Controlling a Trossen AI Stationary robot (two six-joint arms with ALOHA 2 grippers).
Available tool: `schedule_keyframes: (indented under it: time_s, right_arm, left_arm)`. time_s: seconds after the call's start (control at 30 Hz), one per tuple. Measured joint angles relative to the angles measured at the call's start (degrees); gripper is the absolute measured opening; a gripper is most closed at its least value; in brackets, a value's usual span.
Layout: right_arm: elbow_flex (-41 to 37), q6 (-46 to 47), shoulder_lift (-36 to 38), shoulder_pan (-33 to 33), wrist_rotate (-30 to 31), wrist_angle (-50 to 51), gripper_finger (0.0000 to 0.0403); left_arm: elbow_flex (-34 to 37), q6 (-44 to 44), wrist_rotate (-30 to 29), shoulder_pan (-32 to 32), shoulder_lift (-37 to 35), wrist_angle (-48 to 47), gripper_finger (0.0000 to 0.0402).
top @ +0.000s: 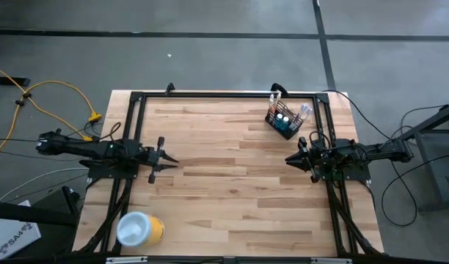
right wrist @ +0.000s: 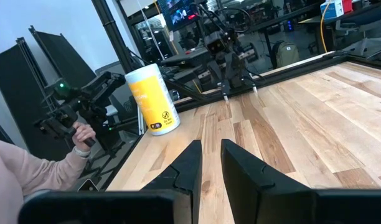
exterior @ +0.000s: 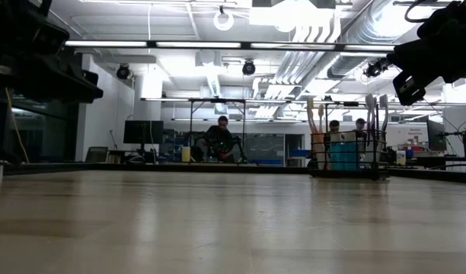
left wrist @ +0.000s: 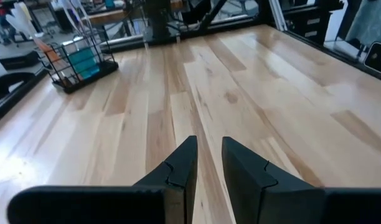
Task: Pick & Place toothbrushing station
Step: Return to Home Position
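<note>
The toothbrushing station [top: 285, 119] is a small black wire holder with pale toothbrushes and blue tubes standing in it. It rests on its base near the table's far right corner, and shows in the left wrist view [left wrist: 78, 59] and the low view [exterior: 347, 152]. My left gripper [top: 173, 160] hovers over the table's left side, its fingers [left wrist: 209, 146] a narrow gap apart with nothing between them. My right gripper [top: 289, 158] hovers at the right side, nearer than the station, its fingers [right wrist: 211, 149] also slightly apart with nothing between them.
A yellow cylinder with a white top [top: 140, 229] stands upright at the table's near left corner [right wrist: 153, 99]. A black frame [top: 224, 94] runs along the table's far and side edges. A person's hand [right wrist: 84, 132] holds a dark device beyond the table. Bare wood lies between the grippers.
</note>
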State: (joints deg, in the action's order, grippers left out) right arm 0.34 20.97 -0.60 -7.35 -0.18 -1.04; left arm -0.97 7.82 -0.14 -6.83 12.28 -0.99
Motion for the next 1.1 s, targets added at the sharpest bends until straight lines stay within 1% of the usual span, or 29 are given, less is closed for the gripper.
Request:
schedule_keyframes:
  time_s: [0.3,0.5,0.83,1.1]
  right_arm:
    - [0.0,0.0,0.0,0.0,0.0,0.0,0.0052]
    - [0.0,0.0,0.0,0.0,0.0,0.0,0.0052]
    - [0.0,0.0,0.0,0.0,0.0,0.0,0.0052]
    - [0.0,0.0,0.0,0.0,0.0,0.0,0.0052]
  left_arm:
    - [0.0,0.0,0.0,0.0,0.2,0.1,0.0069]
    - [0.0,-2.9,0.0,0.0,0.2,0.7,0.0069]
    - [0.0,-3.8,0.0,0.0,0.1,8.2,0.0069]
    - [0.0,-3.8,0.2,0.0,0.2,8.6,0.0069]
